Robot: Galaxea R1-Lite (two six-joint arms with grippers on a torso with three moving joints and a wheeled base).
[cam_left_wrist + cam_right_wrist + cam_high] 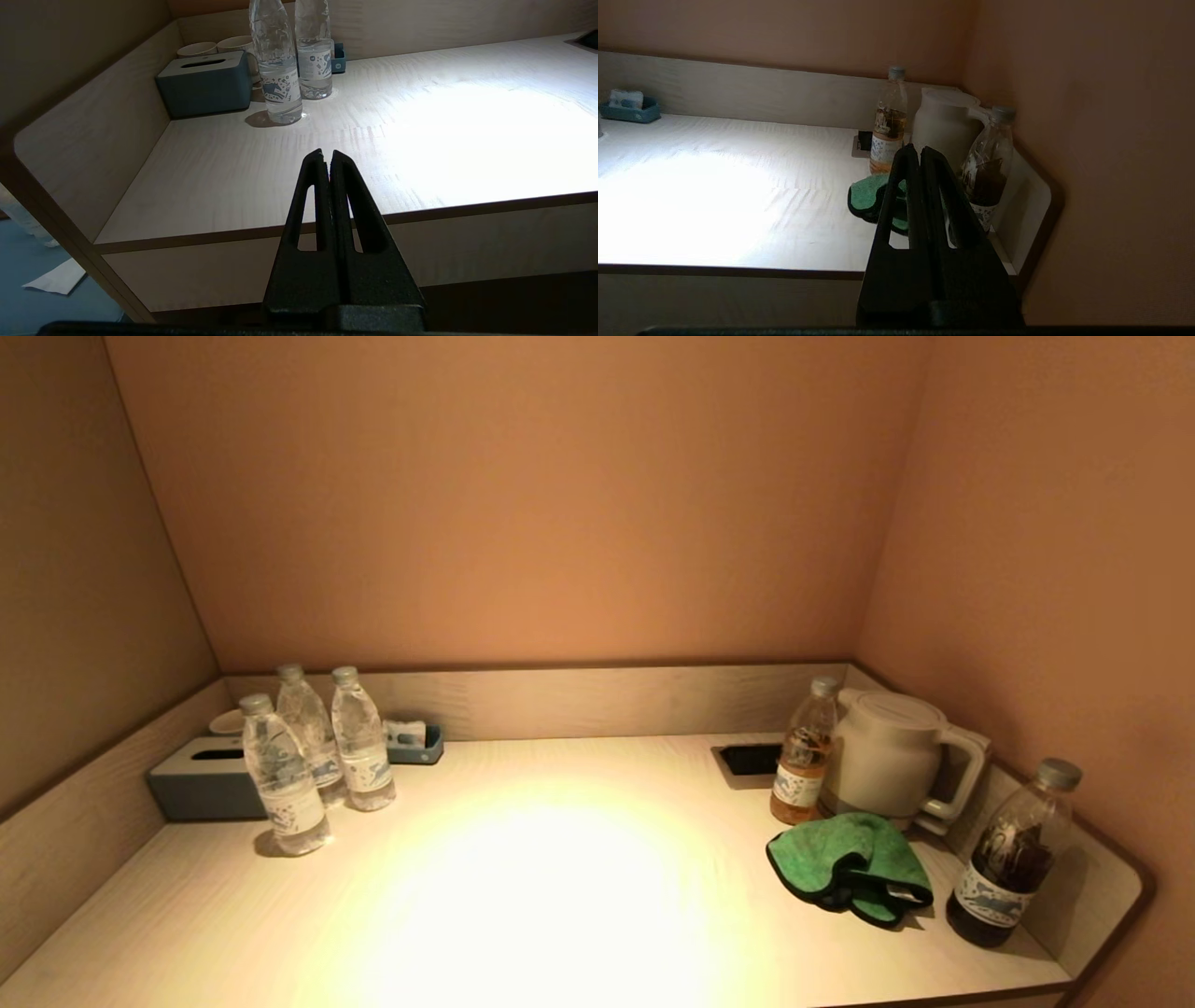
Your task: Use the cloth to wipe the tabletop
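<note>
Dim warm light, glare on tabletop (560, 896)

Right hand (920, 151) pressed together, off the counter's (738, 186) front edge
Green cloth (866, 193) lies crumpled near the right front corner, before an amber bottle (887, 126), white kettle (941, 123) and dark bottle (990, 168)

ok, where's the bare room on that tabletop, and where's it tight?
Free: the wide middle of the tabletop, between the water bottles and the green cloth. Crowded: right corner with kettle, tea bottles; left corner by the tissue box.
</note>
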